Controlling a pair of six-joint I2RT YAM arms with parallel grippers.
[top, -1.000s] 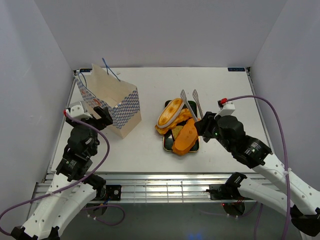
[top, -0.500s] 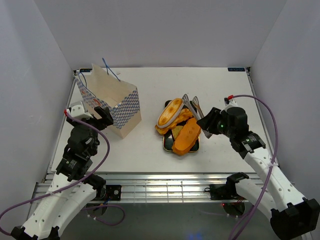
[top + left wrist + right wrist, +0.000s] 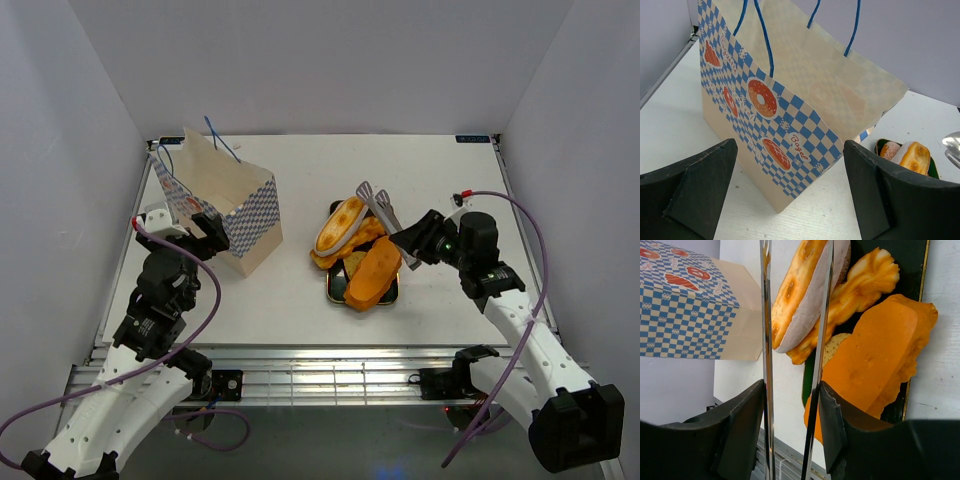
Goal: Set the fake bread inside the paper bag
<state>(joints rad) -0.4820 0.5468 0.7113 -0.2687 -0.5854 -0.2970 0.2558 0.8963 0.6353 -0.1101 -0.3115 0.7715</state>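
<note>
Two risks stand out from here. Your right gripper point(image 3: 408, 246) is pinching the handle end of the tongs point(image 3: 378, 208), and the two blades reach out apart over the bread point(image 3: 356, 256) piled on the black tray point(image 3: 918, 270). In the right wrist view one blade crosses the cream-edged bun point(image 3: 800, 295) while the other hangs out beyond it, over bare table. If you squeeze now, I'd expect the blades to skid off the bun's smooth face instead of clamping it. The pile is also crowded: the bun leans on the twisted piece point(image 3: 862, 282) and the long loaf point(image 3: 872, 357) presses in beside them, so a careless lift could drag a neighbour off the tray.

The second risk is the paper bag point(image 3: 228, 204). It stands well to the left of the tray, light and not held. Your left gripper point(image 3: 203, 231) sits just beside it with its fingers point(image 3: 692, 192) spread wide and, as far as I can tell, not touching — a nudge from the tongs could tip it.

The bun stands on edge, its long axis running away from the arm bases and slightly to the right. The loaf lies on the same diagonal, nearer you. The bag's mouth faces up.
</note>
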